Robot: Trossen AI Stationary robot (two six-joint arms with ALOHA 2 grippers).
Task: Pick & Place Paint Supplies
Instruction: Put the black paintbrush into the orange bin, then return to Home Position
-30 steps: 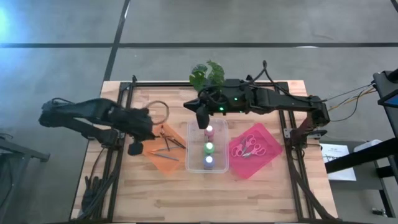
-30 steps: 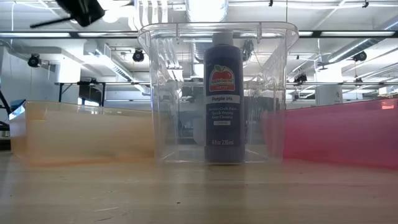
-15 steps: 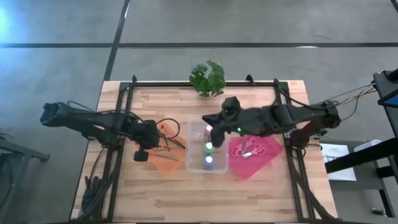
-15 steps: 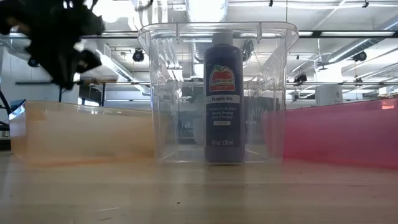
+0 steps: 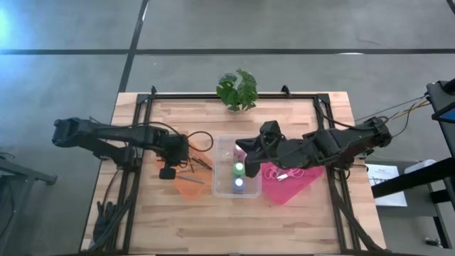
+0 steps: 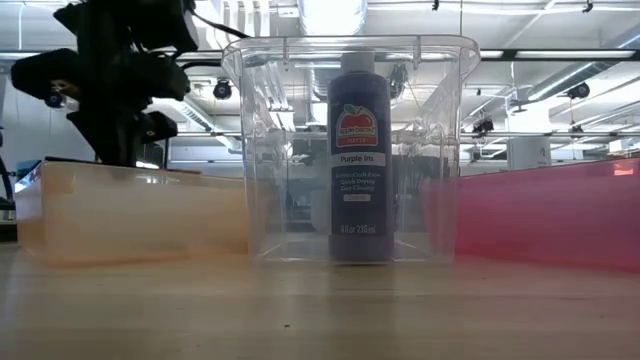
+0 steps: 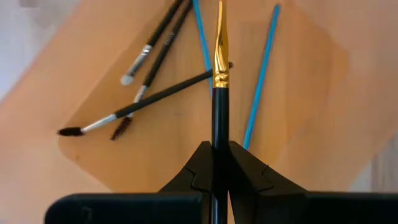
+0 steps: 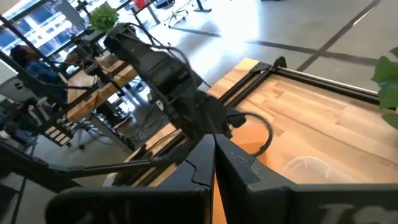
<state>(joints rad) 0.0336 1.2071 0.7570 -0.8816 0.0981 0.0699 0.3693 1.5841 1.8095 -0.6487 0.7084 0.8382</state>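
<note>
**Handling the Paintbrush**

The left pincer (image 7: 217, 163) pinches a black paintbrush (image 7: 219, 93) by its handle, above the orange mat (image 7: 298, 124) where the other brushes (image 7: 155, 74) lie. The brush looks light, stiff and thin; it may pivot, so grip mid-handle. The right pincer (image 8: 214, 163), pressed together and empty, hovers near the clear bin (image 5: 237, 171).

Clear plastic bin (image 5: 222, 148) stands mid-table. Orange mat (image 5: 190, 186) lies left of it, pink mat (image 5: 302, 180) right; leafy plant (image 5: 237, 89) behind, seemingly potted.
</note>
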